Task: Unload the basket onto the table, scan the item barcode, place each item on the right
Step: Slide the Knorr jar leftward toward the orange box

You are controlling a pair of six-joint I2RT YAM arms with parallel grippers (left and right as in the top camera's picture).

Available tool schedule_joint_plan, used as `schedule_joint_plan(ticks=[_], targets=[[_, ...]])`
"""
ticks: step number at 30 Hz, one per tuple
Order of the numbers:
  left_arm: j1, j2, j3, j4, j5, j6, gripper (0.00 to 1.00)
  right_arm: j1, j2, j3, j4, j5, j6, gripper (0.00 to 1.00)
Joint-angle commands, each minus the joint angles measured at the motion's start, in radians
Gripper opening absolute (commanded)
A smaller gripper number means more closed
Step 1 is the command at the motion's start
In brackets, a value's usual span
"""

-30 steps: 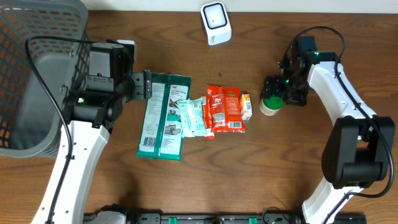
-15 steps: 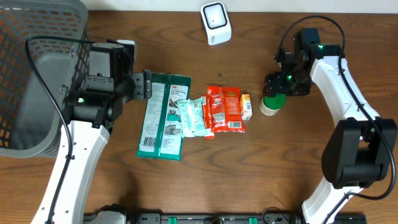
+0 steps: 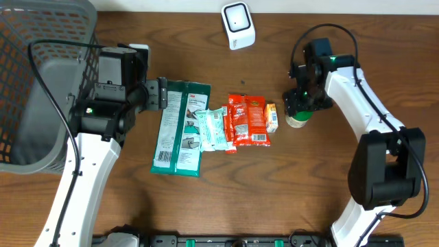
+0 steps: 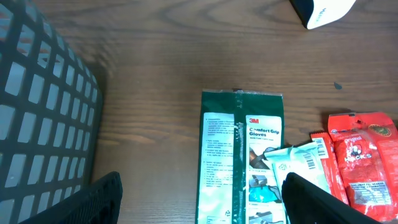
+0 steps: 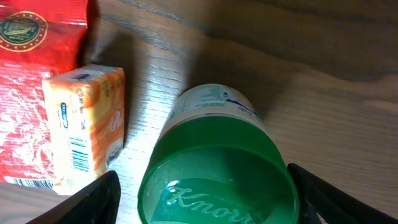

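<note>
1. Right end effector [image 3: 302, 103] has swung over the green-lidded jar [image 5: 217, 168]; its fingers straddle the lid, and I can't tell if they're pinching.
2. Jar stands on worktop [image 3: 309, 192]; I judge pickup next.
3. Left end effector [image 3: 162, 94] spread, empty.

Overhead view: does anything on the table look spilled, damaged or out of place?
Nothing is spilled or damaged. The only untidy thing: the white sachet lies askew, partly on the green glove pack, next to the red packet. The green-lidded jar stands upright.
</note>
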State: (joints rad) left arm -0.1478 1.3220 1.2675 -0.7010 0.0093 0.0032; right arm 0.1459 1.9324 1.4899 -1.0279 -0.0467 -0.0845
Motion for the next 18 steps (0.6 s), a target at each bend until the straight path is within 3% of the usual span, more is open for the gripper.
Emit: schedule_joint_plan(ticks=[1,10,18], targets=[[0.000,0.004,0.002,-0.002,-0.005,-0.005,0.82,0.010,-0.016,-0.008,0.009,0.044,-0.011,0.78],[0.000,0.004,0.002,-0.002,-0.005,-0.005,0.83,0.010,-0.016,-0.083,0.072,0.044,-0.011,0.77],[0.000,0.004,0.002,-0.002,-0.005,-0.005,0.82,0.012,-0.016,-0.107,0.117,0.046,0.007,0.66]])
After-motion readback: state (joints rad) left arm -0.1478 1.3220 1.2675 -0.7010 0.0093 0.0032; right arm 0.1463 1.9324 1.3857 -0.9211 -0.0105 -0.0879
